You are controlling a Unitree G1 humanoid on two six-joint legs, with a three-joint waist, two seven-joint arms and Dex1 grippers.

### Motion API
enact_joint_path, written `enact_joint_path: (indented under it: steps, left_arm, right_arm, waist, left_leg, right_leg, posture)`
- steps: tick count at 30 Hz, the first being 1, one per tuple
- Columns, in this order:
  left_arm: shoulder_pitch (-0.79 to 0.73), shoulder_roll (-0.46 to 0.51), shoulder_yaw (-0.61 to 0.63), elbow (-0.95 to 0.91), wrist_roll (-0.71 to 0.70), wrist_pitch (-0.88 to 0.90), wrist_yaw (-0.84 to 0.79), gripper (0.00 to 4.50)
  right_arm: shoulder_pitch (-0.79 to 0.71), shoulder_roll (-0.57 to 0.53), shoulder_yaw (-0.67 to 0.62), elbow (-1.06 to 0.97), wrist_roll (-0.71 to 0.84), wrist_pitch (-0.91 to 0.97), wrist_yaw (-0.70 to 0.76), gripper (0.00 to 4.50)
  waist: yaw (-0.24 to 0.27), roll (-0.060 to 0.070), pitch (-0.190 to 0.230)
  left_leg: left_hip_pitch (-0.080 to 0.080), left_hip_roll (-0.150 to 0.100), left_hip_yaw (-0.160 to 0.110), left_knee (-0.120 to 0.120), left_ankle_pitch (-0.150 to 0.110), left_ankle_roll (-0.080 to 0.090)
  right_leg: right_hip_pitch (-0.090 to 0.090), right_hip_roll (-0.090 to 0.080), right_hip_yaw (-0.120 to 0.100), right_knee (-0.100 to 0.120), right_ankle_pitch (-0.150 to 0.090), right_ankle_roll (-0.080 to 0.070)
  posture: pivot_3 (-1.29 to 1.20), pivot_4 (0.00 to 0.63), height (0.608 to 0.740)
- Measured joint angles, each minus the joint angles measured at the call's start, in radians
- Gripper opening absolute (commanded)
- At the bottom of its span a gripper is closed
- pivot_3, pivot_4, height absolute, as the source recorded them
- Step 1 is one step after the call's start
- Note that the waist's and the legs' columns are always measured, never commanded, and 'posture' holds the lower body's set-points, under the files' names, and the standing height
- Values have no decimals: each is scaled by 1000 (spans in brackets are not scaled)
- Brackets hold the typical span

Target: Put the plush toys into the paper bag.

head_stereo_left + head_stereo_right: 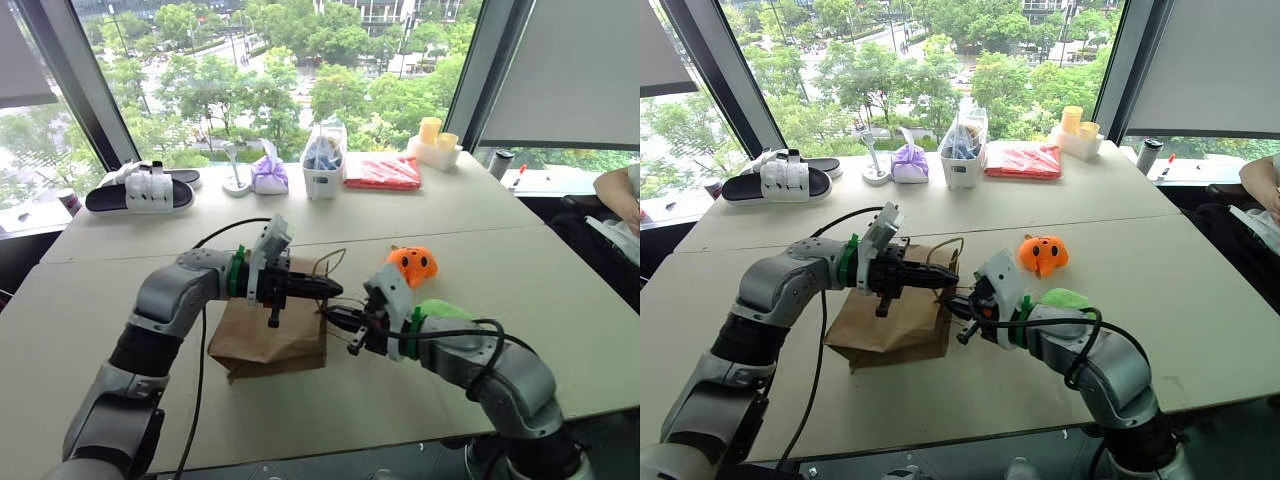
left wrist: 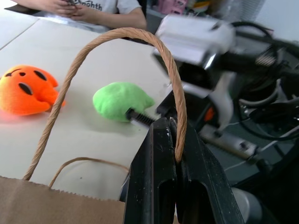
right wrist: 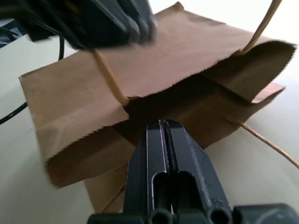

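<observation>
Table's set: left gripper (image 1: 325,288) clamped on the paper bag (image 1: 268,335) handle, mouth lifting open. Right gripper (image 1: 335,318) pinched empty; next, open the bag mouth

Closed tool (image 3: 164,128) at paper bag (image 3: 154,74) mouth

The left arm reaches in from the robot's left, elbow bent, forearm running across toward the middle, and the left gripper (image 1: 325,288) points level and to the right. Its jaws are pressed together, pinching a twine handle (image 2: 140,56) between them. The right arm comes up from the lower right, forearm angled inward, wrist bent. The right gripper (image 1: 334,318) points toward the left and slightly down, just below and beside the left one, tips nearly meeting. Its jaws are closed flat against each other with nothing between them.
</observation>
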Motion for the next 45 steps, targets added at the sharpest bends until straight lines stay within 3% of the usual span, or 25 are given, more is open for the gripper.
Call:
enact_joint_path:
  steps: [10,18,22,32,38,41,45]
  left_arm:
    - [-71,105,95,-46,-167,187,-13,31]
    - [-219,88,100,203,-48,-3,-19,31]
    - [-295,81,102,330,-1,-83,-43,31]
    - [-376,78,113,424,30,-144,-83,31]
    - [-199,66,74,200,26,-131,-114,31]
    - [-83,63,18,130,32,-119,-126,31]
    - [-41,78,-4,53,39,-134,-134,31]
  right_arm:
    - [-79,99,82,334,-97,-192,92,0]
    - [-32,83,183,348,-212,-231,98,0]
    - [-23,94,171,349,-227,-230,69,0]
    - [-23,111,135,365,-257,-217,42,0]
    - [-4,110,53,310,-217,-155,37,0]
    - [-3,83,-26,203,-161,-100,44,0]
    - [-1,5,-108,31,-77,-7,70,0]
  waist:
    - [0,0,0]
    - [-1,0,0]
    - [-1,0,0]
    - [-2,0,0]
    - [-2,1,0]
    - [-2,0,0]
    - [3,0,0]
  left_leg:
    - [0,0,0,0,0,0]
    - [0,-1,1,0,1,-1]
    - [0,-1,1,0,1,-1]
    - [0,-1,1,0,1,-1]
    - [0,0,0,0,1,-1]
    - [-1,0,-1,0,1,-1]
    - [-1,0,-1,0,0,-1]
  right_leg:
    - [0,0,0,0,0,0]
    - [0,0,-1,0,0,0]
    - [-1,0,-1,0,0,0]
    - [0,0,-1,1,0,0]
    - [0,0,0,1,0,0]
    - [-1,0,0,1,0,0]
    - [-1,0,0,0,0,0]
  posture:
    - [0,150,740]
    - [0,150,740]
    - [0,150,740]
    - [0,150,740]
    - [0,150,740]
    - [0,150,740]
    - [0,150,740]
